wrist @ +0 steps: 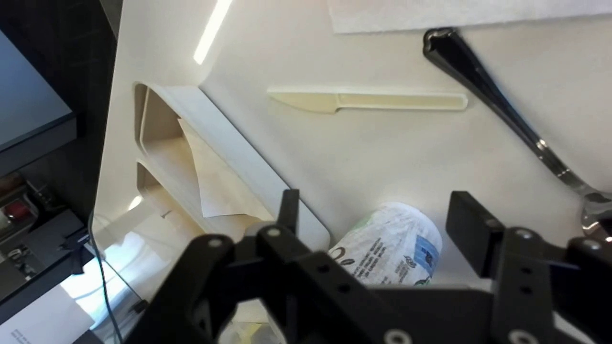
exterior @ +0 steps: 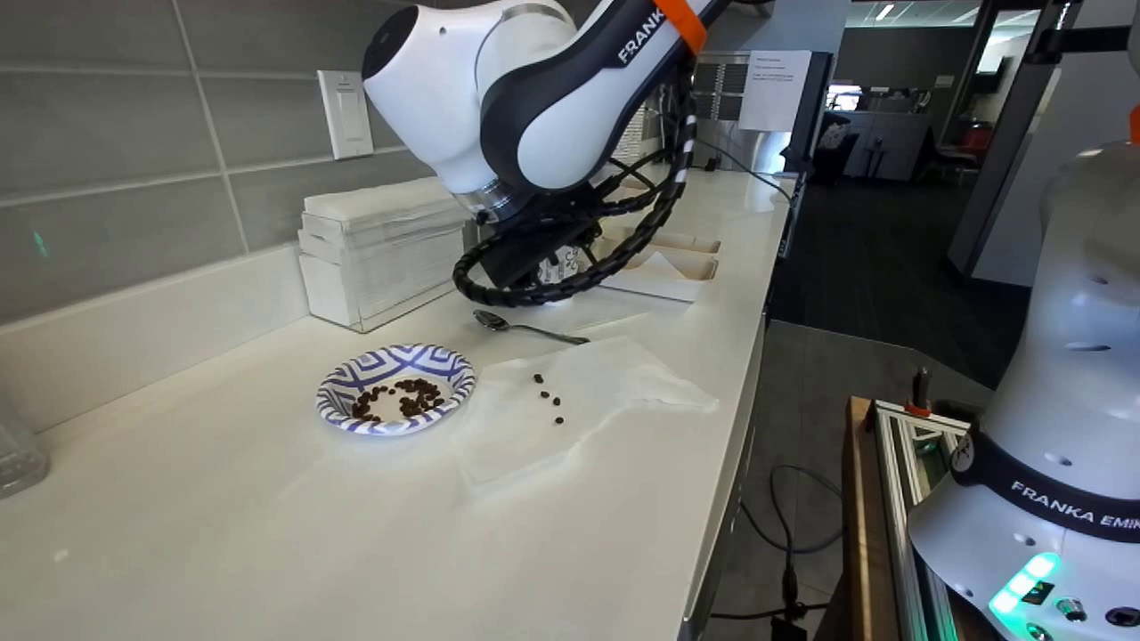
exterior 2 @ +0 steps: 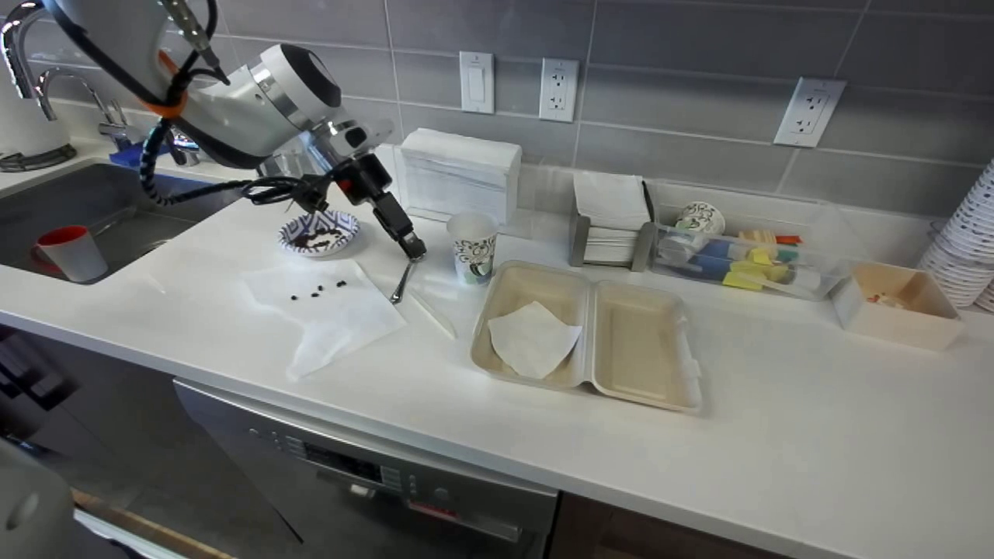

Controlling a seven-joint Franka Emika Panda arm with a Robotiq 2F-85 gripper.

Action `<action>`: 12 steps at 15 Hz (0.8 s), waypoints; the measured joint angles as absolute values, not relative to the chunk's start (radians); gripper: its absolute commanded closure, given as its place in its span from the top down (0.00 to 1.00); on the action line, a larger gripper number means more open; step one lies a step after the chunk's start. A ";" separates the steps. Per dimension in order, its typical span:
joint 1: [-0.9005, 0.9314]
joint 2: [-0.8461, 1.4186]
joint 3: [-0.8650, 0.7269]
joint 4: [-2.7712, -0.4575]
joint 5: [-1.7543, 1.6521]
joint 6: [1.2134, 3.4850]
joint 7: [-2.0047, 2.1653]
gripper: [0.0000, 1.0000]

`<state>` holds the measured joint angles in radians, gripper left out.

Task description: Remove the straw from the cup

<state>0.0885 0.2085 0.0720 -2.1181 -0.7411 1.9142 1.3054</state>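
The hand (wrist: 375, 210) holds its two dark fingers (wrist: 288, 210) well apart, and in the wrist view the cup (wrist: 389, 243) shows in the gap between them, its lower part of the view covered by the hand. In an exterior view the arm (exterior 2: 237, 124) reaches in from the left and the hand slants down to the right, its tips near the cup but apart from it.

The cup stands upright on the far part of the white surface (exterior 2: 776, 435). It is small, white and paper-like, wider at the rim than at the foot, printed with dark leafy swirls and touches of green; the wrist view gives lines of tiny dark lettering and a blue patch on its side. The straw I cannot make out in these views.

To the left of the cup lies a metal spoon (wrist: 519, 119). A pale knife (wrist: 397, 101) lies nearer, between the spoon and an open takeout box (exterior 2: 641, 338), which sits to the right. In both exterior views a blue-patterned bowl (exterior: 410, 360) holds dark beans.
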 measured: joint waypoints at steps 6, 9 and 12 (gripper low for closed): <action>0.089 0.186 0.071 -2.103 -0.714 1.916 1.274 1.00; 0.090 0.095 0.076 -2.092 -0.621 1.916 1.174 1.00; 0.090 -0.017 0.080 -2.093 -0.468 1.916 1.028 1.00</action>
<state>0.0899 -0.0166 0.0799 -2.0930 -0.4675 1.9159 1.0280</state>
